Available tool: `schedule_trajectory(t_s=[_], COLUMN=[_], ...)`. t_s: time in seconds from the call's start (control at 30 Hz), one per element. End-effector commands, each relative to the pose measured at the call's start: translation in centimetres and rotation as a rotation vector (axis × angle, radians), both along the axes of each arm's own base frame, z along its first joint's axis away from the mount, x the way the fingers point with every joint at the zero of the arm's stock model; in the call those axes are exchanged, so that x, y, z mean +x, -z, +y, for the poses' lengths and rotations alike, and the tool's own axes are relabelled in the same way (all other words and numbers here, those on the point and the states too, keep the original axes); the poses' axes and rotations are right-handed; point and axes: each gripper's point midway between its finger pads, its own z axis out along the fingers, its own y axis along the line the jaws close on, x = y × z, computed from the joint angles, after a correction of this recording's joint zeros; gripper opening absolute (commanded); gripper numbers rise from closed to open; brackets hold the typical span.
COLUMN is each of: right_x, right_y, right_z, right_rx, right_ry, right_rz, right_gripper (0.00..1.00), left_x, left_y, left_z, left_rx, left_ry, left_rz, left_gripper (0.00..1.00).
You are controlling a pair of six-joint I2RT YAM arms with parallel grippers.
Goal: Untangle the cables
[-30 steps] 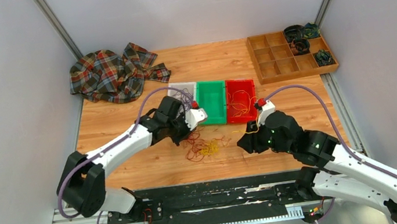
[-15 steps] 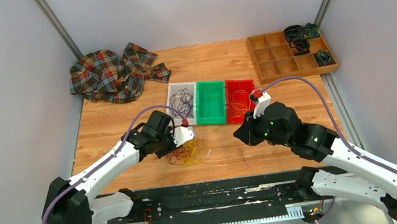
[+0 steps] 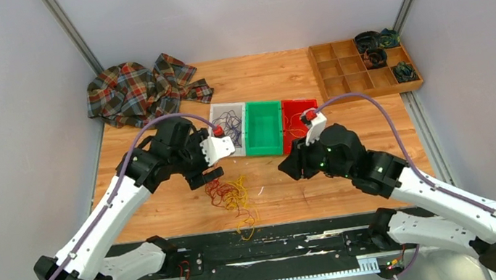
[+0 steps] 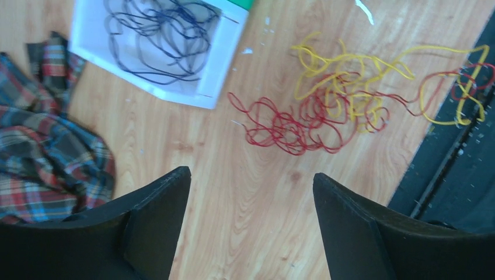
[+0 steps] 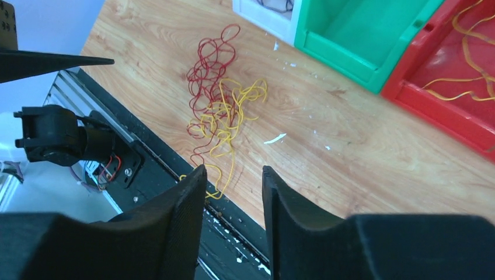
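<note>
Red-yellow cables (image 3: 231,197) lie tangled on table (image 3: 259,80) between the 2 arms, long axis toward near edge. Nearer left gripper (image 4: 251,175) spread wide, empty; right gripper (image 5: 233,169) part-spread, empty.

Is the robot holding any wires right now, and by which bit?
Nothing. The left gripper and right gripper are open and empty; the wires lie on the table.

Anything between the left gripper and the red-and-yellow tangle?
Nothing visible. The left gripper hangs open over the bare table; the red and yellow cables lie uncovered ahead of it, beside the white tray.
</note>
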Motion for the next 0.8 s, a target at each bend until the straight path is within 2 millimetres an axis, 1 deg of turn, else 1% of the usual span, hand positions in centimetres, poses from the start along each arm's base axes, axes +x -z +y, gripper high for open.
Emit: schedule_trajectory(t_s=[0.0,0.1,0.23,0.33,0.43,0.57,0.6,0.77], right_x=[-0.1,-0.6,-1.1,-0.7,0.1,1.0,1.1,1.8], right_y=[1.9,4.8,8.9,11.0,12.4,13.2,14.0,16.0], right_z=[2.2,4.0,6.3,8.2,9.6,11.4,11.7,12.9], right_rx=[0.020,-0.015,-0.064,-0.045,-0.054,-0.076,-0.095,-0.138], right_ry=[-0.070,-0.109,-0.143,-0.166,-0.169,-0.170,-0.167,-0.146], right_rz=[0.043,0.098,0.218,0.251,0.250,0.216,0.220,0.222], right_gripper=[0.43,0.47,0.47,0.46,0.45,0.45,0.45,0.43], left_x=[-2.0,-2.2,-0.3,0.0,0.3,0.8,0.8,1.0], left_y=[2.7,4.4,6.6,8.1,9.7,11.3,11.6,12.0], left_z=[-0.1,-0.7,-0.8,-1.3,-1.3,-0.8,-0.7,-0.8], left_rx=[0.023,0.016,0.023,-0.001,0.001,0.050,0.060,0.027], left_ry=[0.033,0.037,-0.025,-0.032,-0.044,-0.041,-0.040,-0.070], left_rz=[0.153,0.207,0.165,0.153,0.155,0.152,0.158,0.213], left_gripper=[0.80,0.77,0.74,0.73,0.74,0.74,0.74,0.65])
